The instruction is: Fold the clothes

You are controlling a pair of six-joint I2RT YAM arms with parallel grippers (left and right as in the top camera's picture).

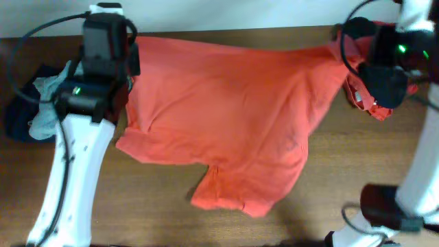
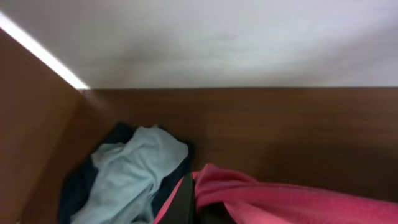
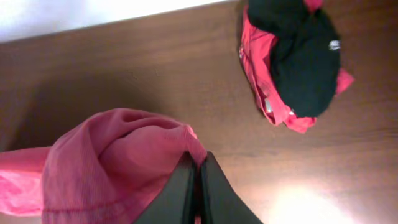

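A large coral-red shirt (image 1: 233, 116) lies spread across the wooden table, stretched between my two grippers at the far edge. My left gripper (image 1: 127, 72) is shut on the shirt's far left corner; in the left wrist view the pink cloth (image 2: 261, 196) bunches at the dark finger (image 2: 186, 202). My right gripper (image 1: 357, 58) is shut on the far right corner; in the right wrist view the cloth (image 3: 112, 162) is pinched between the closed fingers (image 3: 199, 163).
A pile of dark blue and pale blue clothes (image 1: 38, 106) sits at the left edge, also in the left wrist view (image 2: 127, 174). A folded red and black garment (image 1: 374, 103) lies at the right, also in the right wrist view (image 3: 298, 62). A wall borders the far side.
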